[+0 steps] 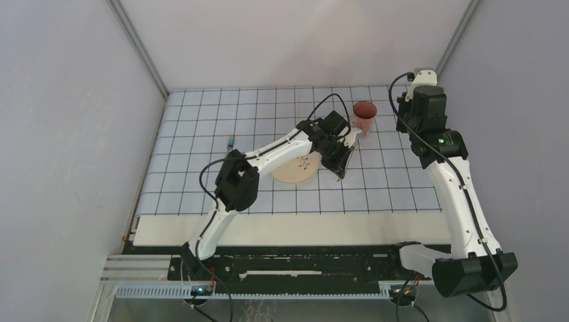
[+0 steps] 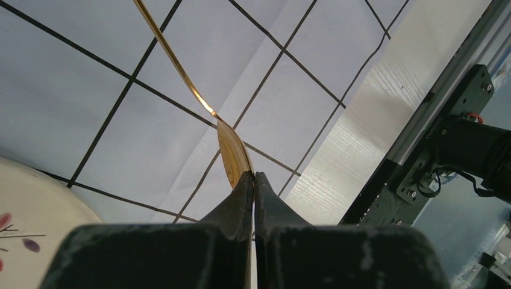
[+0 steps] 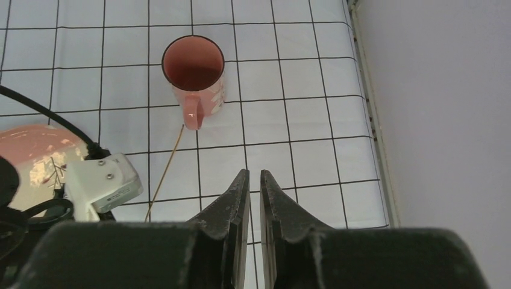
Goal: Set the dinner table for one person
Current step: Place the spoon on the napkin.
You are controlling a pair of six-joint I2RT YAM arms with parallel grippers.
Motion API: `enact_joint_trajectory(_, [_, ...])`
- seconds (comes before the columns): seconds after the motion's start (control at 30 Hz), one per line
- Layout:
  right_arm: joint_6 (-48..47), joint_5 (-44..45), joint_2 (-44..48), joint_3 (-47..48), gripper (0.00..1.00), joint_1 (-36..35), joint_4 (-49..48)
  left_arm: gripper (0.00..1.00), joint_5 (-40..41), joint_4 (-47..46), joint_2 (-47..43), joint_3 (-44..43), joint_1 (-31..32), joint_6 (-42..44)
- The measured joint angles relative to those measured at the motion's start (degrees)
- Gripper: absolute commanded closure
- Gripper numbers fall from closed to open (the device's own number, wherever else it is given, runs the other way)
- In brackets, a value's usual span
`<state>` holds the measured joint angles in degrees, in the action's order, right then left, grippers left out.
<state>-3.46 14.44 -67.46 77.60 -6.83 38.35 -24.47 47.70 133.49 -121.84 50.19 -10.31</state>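
The table (image 1: 288, 229) is the largest item. It carries everything else, and only a bare cream strip of it shows along the near edge, between the cloth (image 1: 221, 114) and the arms' mounting rail. The pale-blue, black-gridded cloth covers the remainder of the tabletop out to the far wall. The left arm reaches across the middle of the cloth. The left gripper (image 2: 253, 176) has its jaws pressed together on a thin gold utensil (image 2: 232, 150), clamped edge-on at its wider end. The right gripper (image 3: 253, 174) hangs high over the right side of the cloth. Its jaws stand slightly apart with a narrow gap and nothing between them. A round cream plate (image 1: 292, 171) with a floral motif lies flat on the cloth near the centre, partly beneath the left arm. A pink mug (image 1: 364, 117) stands upright on the cloth, beyond and to the right of the plate and apart from it, with its handle facing the near edge. The utensil's slender shaft extends from the left jaws toward the mug, and its tip ends just beside the handle. Whether the tip touches the cloth cannot be determined. A small dark item (image 1: 229, 141) lies on the cloth well left of the plate; it is too small to identify.
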Motion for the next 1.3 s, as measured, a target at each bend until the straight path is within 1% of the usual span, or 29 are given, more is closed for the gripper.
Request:
enact_joint_trajectory(0.3, [0.3,-2.6,0.2,-1.2,0.81,0.0,1.1,1.0,-0.2,-2.1,2.4,0.3,0.7,-4.1])
enact_joint_trajectory(0.47, [0.3,-2.9,0.2,-1.2,0.81,0.0,1.4,1.0,0.5,-5.0,1.8,2.7,0.8,-6.1])
enact_joint_trajectory(0.67, [0.5,-3.0,0.2,-1.2,0.81,0.0,1.4,1.0,6.3,-6.4,1.7,5.9,0.8,-8.8])
enact_joint_trajectory(0.93, [0.8,-3.0,0.2,-1.2,0.81,0.0,1.3,1.0,14.8,-6.9,1.0,5.6,0.8,-10.2])
enact_joint_trajectory(1.07, [0.8,-3.0,0.2,-1.2,0.81,0.0,1.4,1.0,16.9,-6.2,1.0,3.6,0.8,-11.0])
enact_joint_trajectory(1.3, [0.8,-3.0,0.2,-1.2,0.81,0.0,1.6,1.0,17.6,-5.9,1.0,-5.2,0.8,-14.1])
